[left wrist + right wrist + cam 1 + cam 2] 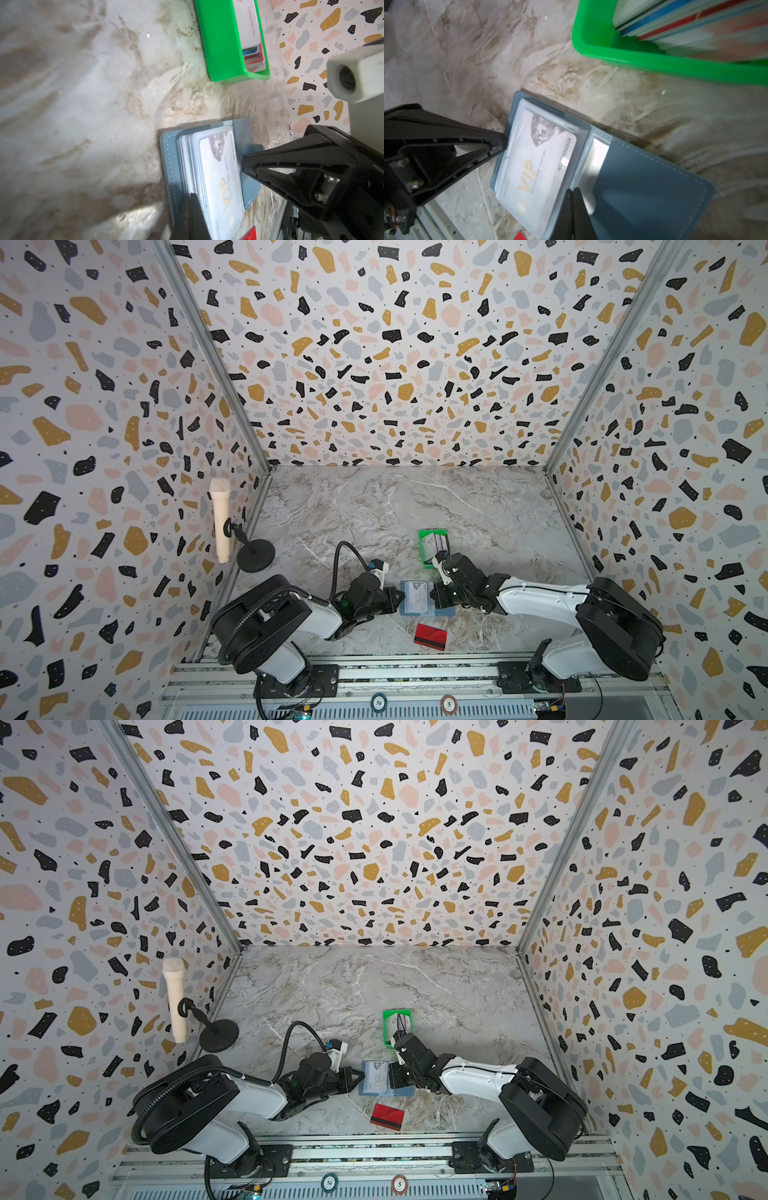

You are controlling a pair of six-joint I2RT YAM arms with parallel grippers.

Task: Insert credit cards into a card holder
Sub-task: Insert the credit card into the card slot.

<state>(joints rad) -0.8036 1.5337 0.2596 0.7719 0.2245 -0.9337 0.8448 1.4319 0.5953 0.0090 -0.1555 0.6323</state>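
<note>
Black-fingered, the left gripper [191, 199] is clenched with its jaws pressed flat together and nothing visible between them. Its tip is set against the outer edge of the clear sleeves [517, 124] of the card holder [419, 598]. The right gripper [573, 196] is clenched on nothing too, its tip down on the holder near the fold, just beside the sleeve stack. The dusty-blue holder lies open and flat on the marble table [374, 506] between the two arms, and its top sleeve contains a white card [542, 158] printed VIP in gold. A red card [431, 636] with a dark stripe lies loose on the table just beside the holder, on the side nearer the robot bases. Beyond the holder, close to the right arm's wrist, stands a green tray [428, 533] holding a stack of cards [250, 22] in white, blue and red.
</note>
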